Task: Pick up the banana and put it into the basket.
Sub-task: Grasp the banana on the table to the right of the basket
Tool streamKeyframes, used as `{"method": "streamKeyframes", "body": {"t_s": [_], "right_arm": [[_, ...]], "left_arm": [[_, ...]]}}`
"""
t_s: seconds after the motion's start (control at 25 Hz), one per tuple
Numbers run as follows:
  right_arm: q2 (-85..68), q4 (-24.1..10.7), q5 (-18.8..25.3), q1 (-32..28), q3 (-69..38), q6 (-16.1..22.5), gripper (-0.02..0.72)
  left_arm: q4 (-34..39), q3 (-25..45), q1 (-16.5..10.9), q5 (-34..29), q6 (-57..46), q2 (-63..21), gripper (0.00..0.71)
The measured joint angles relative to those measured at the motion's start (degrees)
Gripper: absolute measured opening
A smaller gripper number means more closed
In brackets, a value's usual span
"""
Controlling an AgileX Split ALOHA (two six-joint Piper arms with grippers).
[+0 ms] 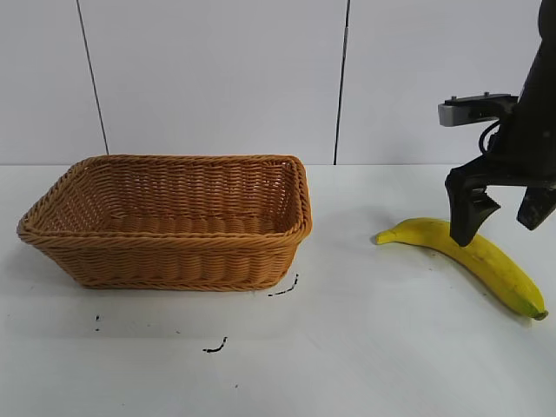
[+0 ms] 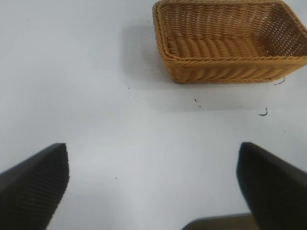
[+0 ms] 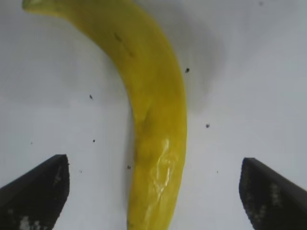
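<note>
The yellow banana lies flat on the white table at the right, its stem pointing toward the basket. The tan wicker basket stands empty at the left. My right gripper hangs open just above the banana's middle, one finger on each side, not touching it. In the right wrist view the banana runs between the spread fingers of that gripper. My left gripper is open and empty over bare table, out of the exterior view, with the basket well ahead of it.
Small black marks dot the table in front of the basket, one by its near right corner. A white panelled wall stands behind the table. Open table lies between the basket and the banana.
</note>
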State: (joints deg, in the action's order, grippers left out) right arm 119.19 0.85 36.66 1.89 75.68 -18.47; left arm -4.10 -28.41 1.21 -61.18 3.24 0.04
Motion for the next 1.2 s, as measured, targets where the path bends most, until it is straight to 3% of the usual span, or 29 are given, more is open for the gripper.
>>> {"method": "streamKeyframes", "body": {"t_s": [0.52,0.6,0.68,0.72,1.04,1.2], "right_arm": [[3.43,0.17,-1.79,0.00,0.05,0.05,0.620],[3.43,0.17,-1.79,0.00,0.05,0.39,0.524],[3.43,0.22,-1.79,0.00,0.05,0.94,0.347],[3.43,0.21,-1.74,0.00,0.05,1.35,0.302],[2.60,-0.18,-0.66,0.00,0.05,0.87,0.302],[-1.71,-0.50,3.47,0.00,1.52,0.70,0.302]], "left_arm": [[0.00,0.00,0.00,0.00,0.00,0.00,0.690],[0.00,0.00,0.00,0.00,0.00,0.00,0.690],[0.00,0.00,0.00,0.00,0.00,0.00,0.690],[0.00,0.00,0.00,0.00,0.00,0.00,0.690],[0.00,0.00,0.00,0.00,0.00,0.00,0.690],[0.00,0.00,0.00,0.00,0.00,0.00,0.690]]}}
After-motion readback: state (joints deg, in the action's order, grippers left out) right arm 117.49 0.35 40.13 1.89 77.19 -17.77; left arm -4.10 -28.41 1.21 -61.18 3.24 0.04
